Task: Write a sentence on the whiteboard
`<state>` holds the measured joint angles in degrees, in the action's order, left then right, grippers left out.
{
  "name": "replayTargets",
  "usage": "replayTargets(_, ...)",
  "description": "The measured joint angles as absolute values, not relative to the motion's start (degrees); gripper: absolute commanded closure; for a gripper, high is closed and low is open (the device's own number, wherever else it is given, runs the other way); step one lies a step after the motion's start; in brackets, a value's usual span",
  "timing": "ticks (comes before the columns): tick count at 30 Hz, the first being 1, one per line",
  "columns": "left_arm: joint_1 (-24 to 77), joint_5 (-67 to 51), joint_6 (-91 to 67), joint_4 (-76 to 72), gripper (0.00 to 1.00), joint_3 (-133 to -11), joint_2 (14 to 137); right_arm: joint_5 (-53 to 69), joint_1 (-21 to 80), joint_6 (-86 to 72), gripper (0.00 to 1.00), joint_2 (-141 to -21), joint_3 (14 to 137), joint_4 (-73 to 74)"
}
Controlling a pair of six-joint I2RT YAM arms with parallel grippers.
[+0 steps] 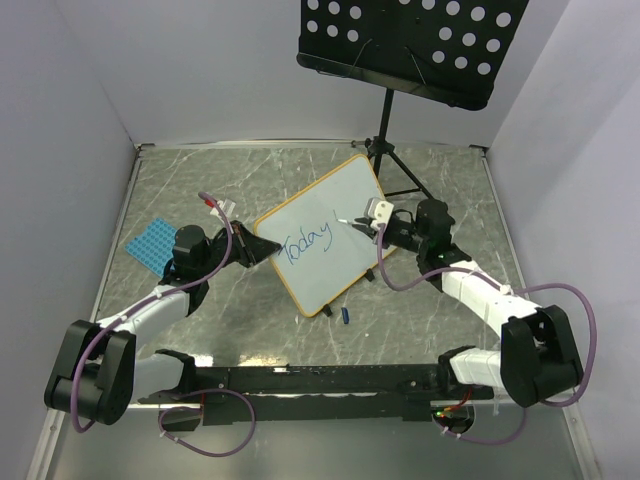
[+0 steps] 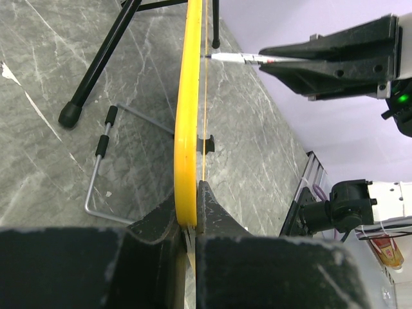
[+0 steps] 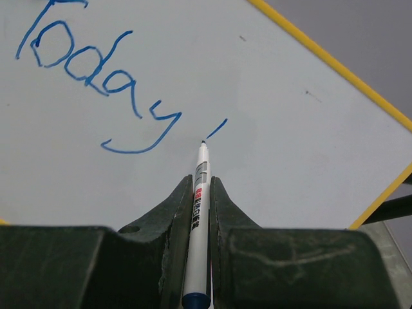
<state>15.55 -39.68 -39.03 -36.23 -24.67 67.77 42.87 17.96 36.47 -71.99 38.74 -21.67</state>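
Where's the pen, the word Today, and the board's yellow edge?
pen (image 3: 201,183): right wrist view, on its white barrel.
word (image 1: 308,243): top view, on the middle letters.
board (image 2: 187,116): left wrist view, on its yellow frame edge.

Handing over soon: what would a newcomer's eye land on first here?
The tilted whiteboard mid-table, with blue "Today" written across it. The right hand holds a marker with its tip at the board just past the word, while the left hand clamps the board's yellow edge.

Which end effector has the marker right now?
The right end effector: it is shut on the marker, tip at the whiteboard. The left end effector clamps the whiteboard's yellow frame instead.
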Motion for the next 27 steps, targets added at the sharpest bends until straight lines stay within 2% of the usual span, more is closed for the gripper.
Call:
replayTargets(10,15.6,-39.9,-39.0,-36.9,0.99,-24.7,68.2,43.2,18.0,38.4,1.00,-68.8,36.2,-17.1)
replayTargets(27,15.6,-40.0,-39.1,-37.1,0.99,-24.7,68.2,42.4,18.0,33.6,1.00,-71.0,37.8,-21.7)
